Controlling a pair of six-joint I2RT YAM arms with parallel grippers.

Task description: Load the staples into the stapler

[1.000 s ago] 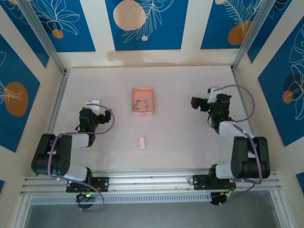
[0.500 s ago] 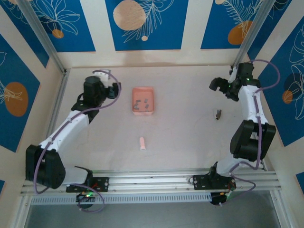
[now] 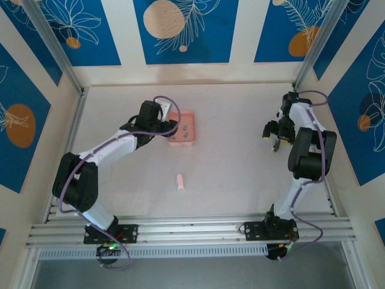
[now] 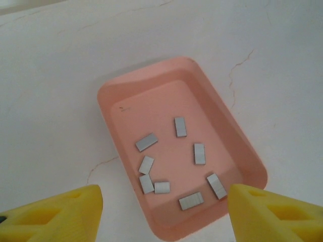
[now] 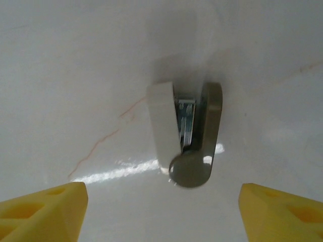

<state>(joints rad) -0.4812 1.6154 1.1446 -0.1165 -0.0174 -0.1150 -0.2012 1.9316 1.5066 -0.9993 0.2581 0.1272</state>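
Observation:
Several small grey staples (image 4: 199, 154) lie loose in a salmon-pink tray (image 4: 235, 143), which shows at mid-table (image 3: 180, 113) in the top view. My left gripper (image 4: 164, 202) hovers open over the tray's near end, one yellow finger (image 4: 60, 214) on each side and nothing held; from above it sits at the tray's left edge (image 3: 170, 129). The stapler (image 5: 184, 136), off-white and grey with a metal channel, lies on its side at the right (image 3: 277, 145). My right gripper (image 5: 162, 201) hangs open just short of it (image 3: 272, 130), not touching.
A pale pink oblong piece (image 3: 180, 182) lies alone on the white table nearer the front. High walls and aluminium posts (image 3: 310, 51) enclose the table. The right arm stands close to the right wall.
Both arms have unfolded from near their bases. The left swung over to the tray. The right swung out, then came in over the stapler. Both pairs of jaws have narrowed a little.

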